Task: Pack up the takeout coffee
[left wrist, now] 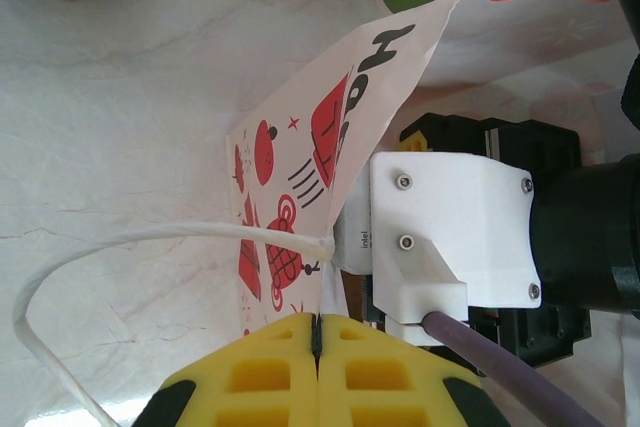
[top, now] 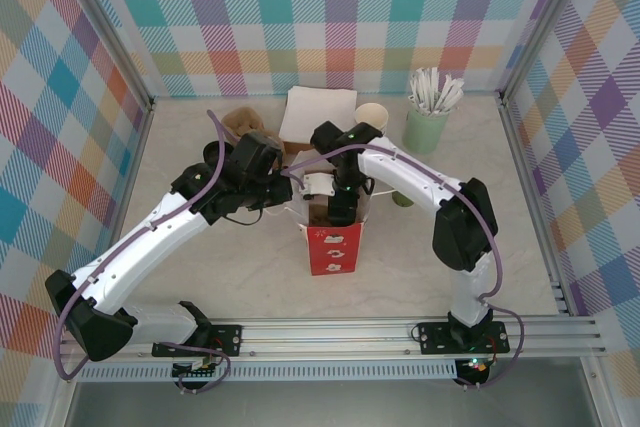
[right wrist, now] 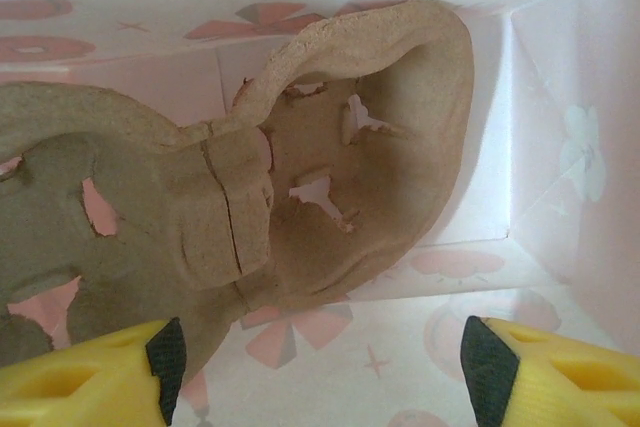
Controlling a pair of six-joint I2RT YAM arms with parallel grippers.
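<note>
Reaching down into the paper bag [top: 335, 247], the right gripper [right wrist: 318, 377] hangs with its jaws spread wide, holding nothing, just above the brown pulp carrier [right wrist: 340, 177] lying inside the bag. The takeout coffee [top: 403, 198] stands outside the bag, just to its right, partly hidden under the right forearm. The left gripper [left wrist: 316, 332] is pinched closed on the bag's left wall, beside its string handle [left wrist: 150, 237].
</note>
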